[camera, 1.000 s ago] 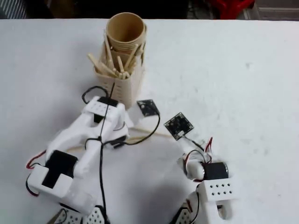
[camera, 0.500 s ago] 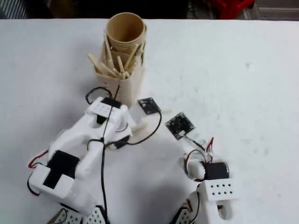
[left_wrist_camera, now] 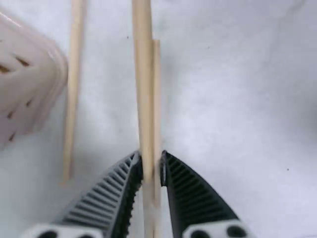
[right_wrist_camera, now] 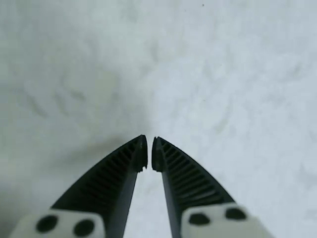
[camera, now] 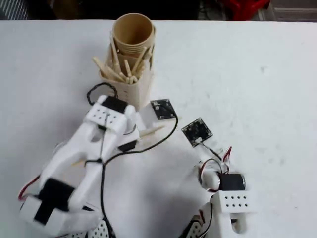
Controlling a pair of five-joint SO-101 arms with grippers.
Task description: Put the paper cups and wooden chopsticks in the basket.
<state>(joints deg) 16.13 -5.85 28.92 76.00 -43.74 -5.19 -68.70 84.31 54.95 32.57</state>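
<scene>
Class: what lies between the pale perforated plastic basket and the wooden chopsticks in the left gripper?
One loose wooden chopstick lying on the white table; the left wrist view shows it.

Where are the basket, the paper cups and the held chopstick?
basket point(camera: 131, 94), high view, front wall.
paper cups point(camera: 132, 30), high view, top cup's inside.
held chopstick point(left_wrist_camera: 142, 89), left wrist view, mid shaft.

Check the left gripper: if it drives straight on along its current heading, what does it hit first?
Likely bare table. The left gripper, shut on chopsticks, points past the basket, which sits off to one side; the chopstick tips would touch first. Depth unclear.
</scene>
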